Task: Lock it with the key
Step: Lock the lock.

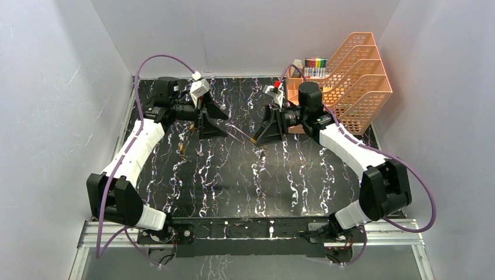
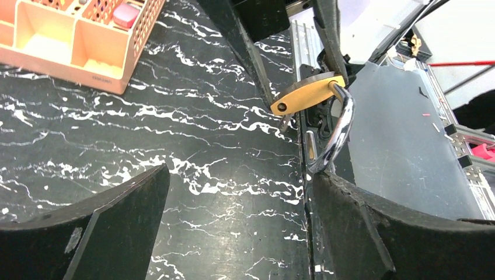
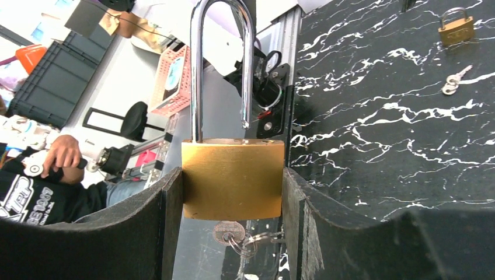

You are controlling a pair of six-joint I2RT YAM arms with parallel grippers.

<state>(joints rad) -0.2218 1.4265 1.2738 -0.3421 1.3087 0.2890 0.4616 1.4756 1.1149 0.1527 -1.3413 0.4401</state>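
Note:
My right gripper (image 3: 232,175) is shut on the sides of a brass padlock (image 3: 233,178). Its steel shackle (image 3: 222,58) points away from the wrist, and one leg stands free just above the body. A key (image 3: 229,231) with a ring sits in the keyhole between the fingers. In the top view the right gripper (image 1: 261,133) holds the padlock (image 1: 254,140) above mid-table, facing my left gripper (image 1: 215,119). In the left wrist view the left gripper (image 2: 240,175) is open and empty. The padlock (image 2: 306,94) hangs ahead of it, with the shackle (image 2: 341,125) ending close to the right finger.
A second small padlock (image 3: 456,28) and a loose key (image 3: 452,83) lie on the black marbled table (image 1: 245,175). An orange mesh file rack (image 1: 356,79) with markers (image 1: 315,65) stands at the back right. An orange tray (image 2: 76,41) shows in the left wrist view. White walls enclose three sides.

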